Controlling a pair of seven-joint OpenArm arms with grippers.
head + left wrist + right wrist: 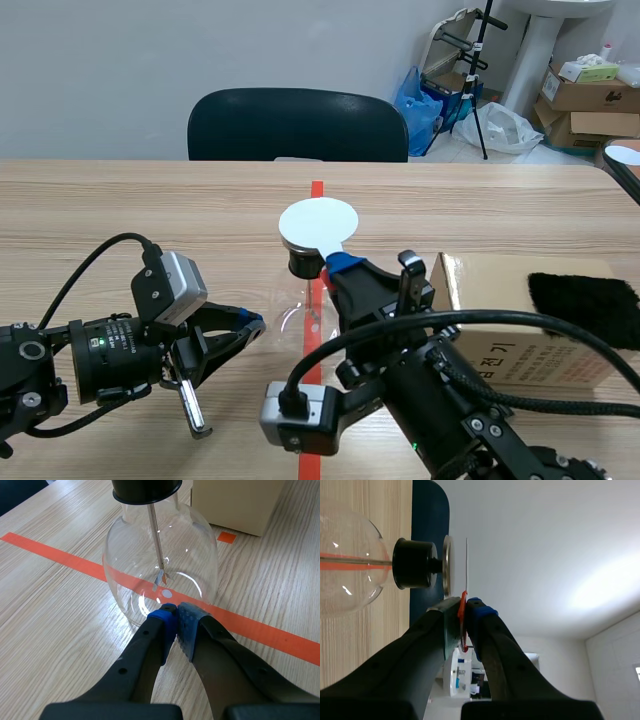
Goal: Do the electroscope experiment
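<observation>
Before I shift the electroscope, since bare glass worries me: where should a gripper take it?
Probably by the black stopper at the neck, coming level from the robot's left. It is a short cylinder, narrower than the round glass bulb, which could slip between pads. From above, the white disc held by the right gripper is in the way.

Light wood-grain surface (120,200) with a dark chair (297,125) tucked in on the far side and a plain pale grey wall (150,50) behind it. The far right corner is kinda cluttered: black tripod (479,75), blue bag (418,95), clear plastic bag (508,125), white pedestal (538,55), stacked cardboard boxes (585,105). The ceiling (545,530) is white with one bright glow on it.
</observation>
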